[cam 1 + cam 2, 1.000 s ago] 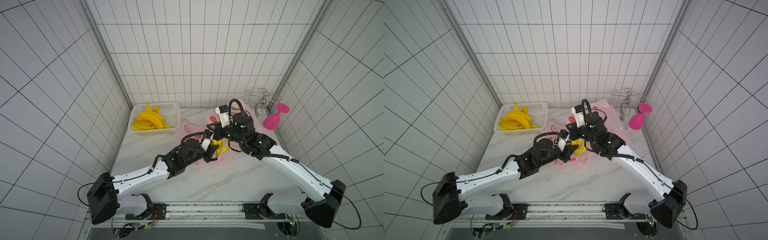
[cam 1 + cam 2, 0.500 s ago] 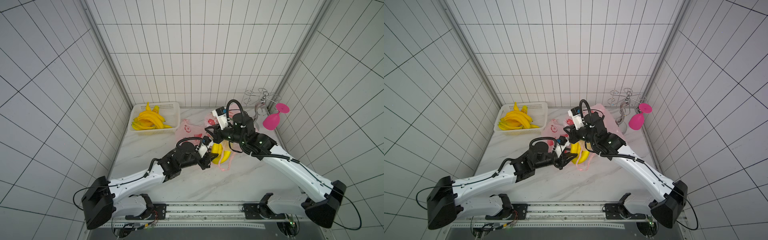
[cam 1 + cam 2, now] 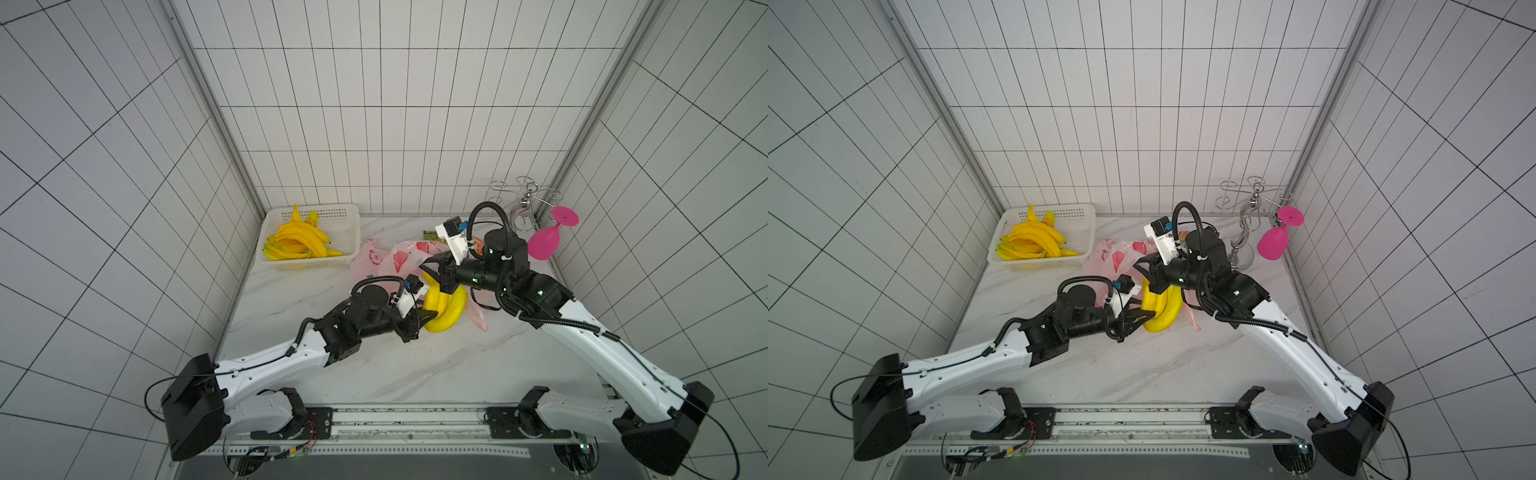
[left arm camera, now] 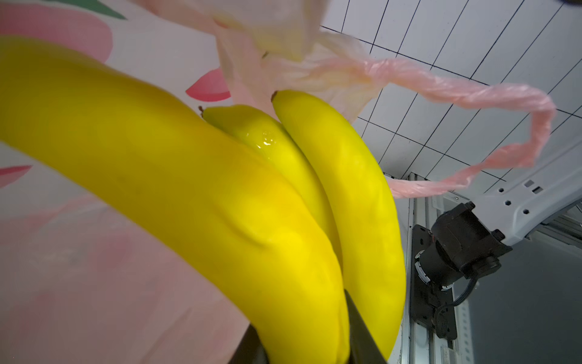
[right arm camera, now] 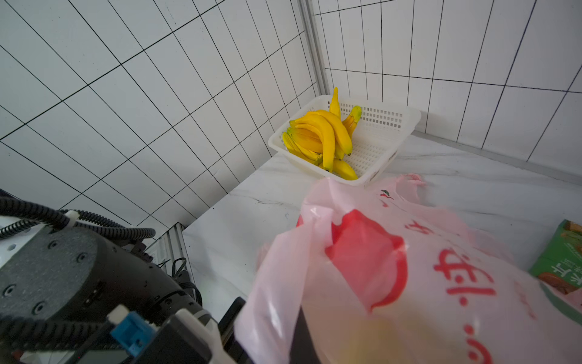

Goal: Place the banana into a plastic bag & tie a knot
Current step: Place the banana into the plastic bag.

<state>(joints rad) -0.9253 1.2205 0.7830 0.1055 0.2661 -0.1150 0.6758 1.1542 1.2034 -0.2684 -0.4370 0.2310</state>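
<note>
Left tool (image 3: pixel 424 326) around banana bunch (image 3: pixel 446 309), arm outstretched low beside plastic bag (image 3: pixel 401 259)

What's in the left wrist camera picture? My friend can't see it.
A bunch of three yellow bananas fills the picture, held at one end in the left gripper. Behind it is a pink plastic bag with red prints, and one twisted bag handle loops in the air before a white tiled wall.
</note>
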